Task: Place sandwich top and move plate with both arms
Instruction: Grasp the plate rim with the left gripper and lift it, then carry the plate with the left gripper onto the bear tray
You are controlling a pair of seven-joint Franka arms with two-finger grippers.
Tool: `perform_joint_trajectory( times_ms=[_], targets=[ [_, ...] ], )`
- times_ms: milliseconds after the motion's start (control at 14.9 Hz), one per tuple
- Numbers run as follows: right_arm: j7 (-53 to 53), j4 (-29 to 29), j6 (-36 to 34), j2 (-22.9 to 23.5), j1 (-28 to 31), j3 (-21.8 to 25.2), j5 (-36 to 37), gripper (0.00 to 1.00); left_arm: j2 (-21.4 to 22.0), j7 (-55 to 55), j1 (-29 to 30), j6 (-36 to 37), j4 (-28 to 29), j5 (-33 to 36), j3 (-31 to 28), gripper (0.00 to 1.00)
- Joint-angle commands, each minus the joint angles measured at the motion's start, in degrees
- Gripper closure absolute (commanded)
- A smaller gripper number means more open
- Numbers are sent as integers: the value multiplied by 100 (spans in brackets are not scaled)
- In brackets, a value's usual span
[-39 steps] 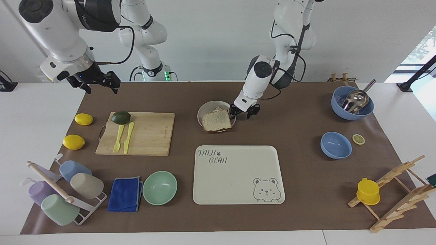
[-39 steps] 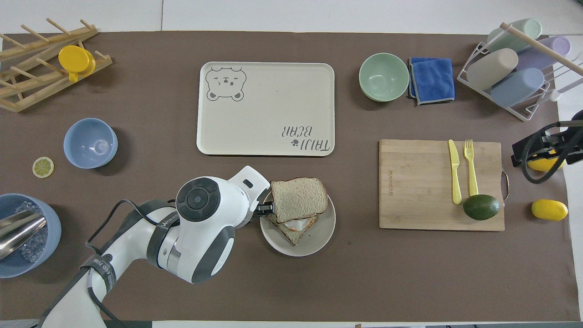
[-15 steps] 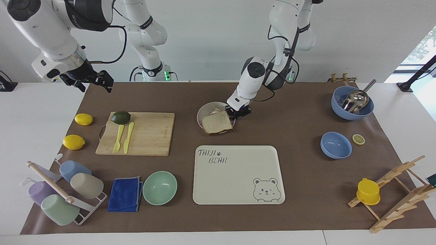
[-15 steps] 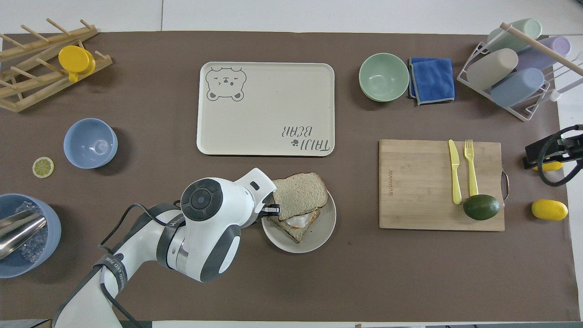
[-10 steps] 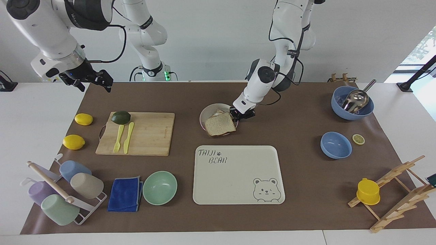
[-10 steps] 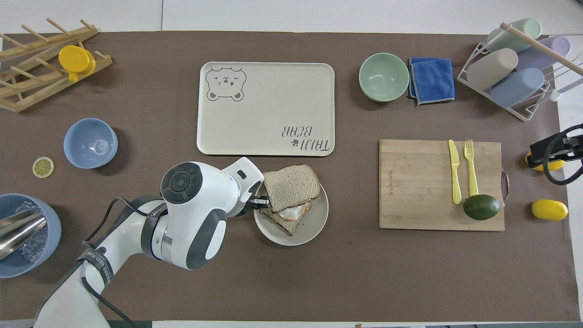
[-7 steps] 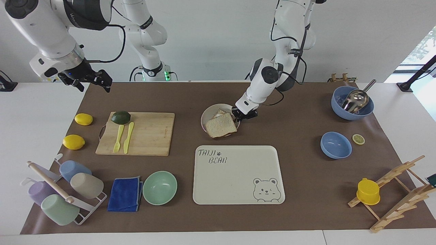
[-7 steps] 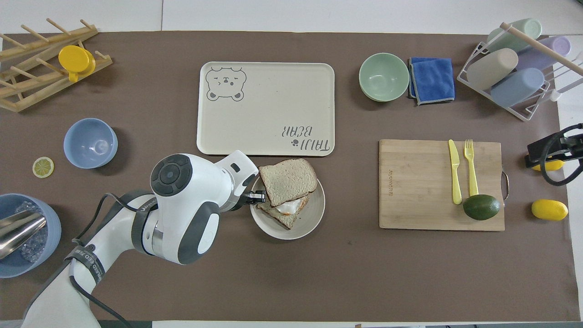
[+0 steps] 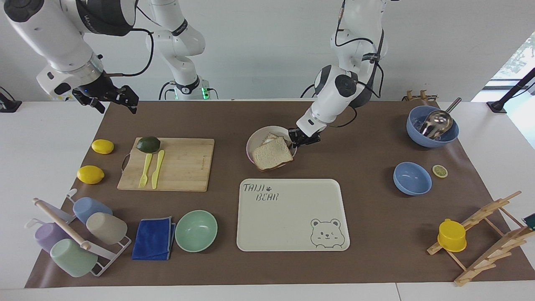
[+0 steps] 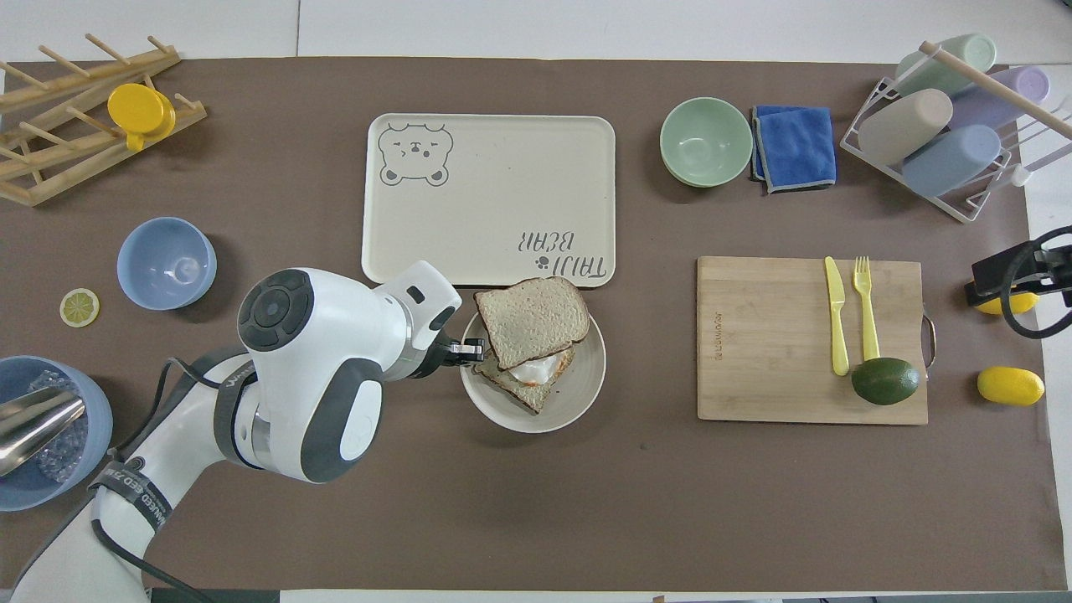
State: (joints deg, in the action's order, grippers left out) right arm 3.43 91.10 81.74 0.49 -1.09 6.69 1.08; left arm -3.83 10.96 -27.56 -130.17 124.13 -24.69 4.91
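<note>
The left tool (image 9: 301, 138) is clamped on the rim of the plate (image 9: 256, 141) at the edge facing the left arm's end of the tabletop, and the plate rides with it, just short of the tray (image 9: 292, 215). The top slice (image 9: 272, 153) lies on the egg toast (image 10: 515, 385) but skewed, overhanging the rim on the tray side. To my eye the step in hand is carrying the plate with one pinch at the edge, so it should go slowly and level: any tilt away from the tool would likely slide the loose slice off. Keeping the plate low, close over the tabletop, limits how far anything can fall. The right tool (image 9: 112, 97) hangs open over the tabletop's edge at the right arm's end, well apart from the plate, waiting. Since the task wants both arms, it probably ought to take the rim across from the left tool, coming in low under the overhanging slice and not brushing it.
</note>
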Motion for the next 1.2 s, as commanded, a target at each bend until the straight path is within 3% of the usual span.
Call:
perform_joint_trajectory(
  times_ms=[0,335,736,937,1138],
  targets=[
    [-115,39,79,-75,30,-1,-134,0,-204,-348,443,675,-738,-185,-16,100],
    [-97,110,61,-119,-14,-9,-134,0,-863,-420,1024,1274,-1995,-177,-16,100],
    [-97,110,53,-119,4,-9,-134,0,-2461,-420,1218,1512,-3893,156,-25,100],
    [-97,110,53,-119,4,-9,-134,0,-2981,-437,1218,1416,-4317,184,-25,100],
    [-97,110,53,-119,4,-9,-134,0,-3080,-699,1236,1390,-4397,201,-25,100]
  ],
)
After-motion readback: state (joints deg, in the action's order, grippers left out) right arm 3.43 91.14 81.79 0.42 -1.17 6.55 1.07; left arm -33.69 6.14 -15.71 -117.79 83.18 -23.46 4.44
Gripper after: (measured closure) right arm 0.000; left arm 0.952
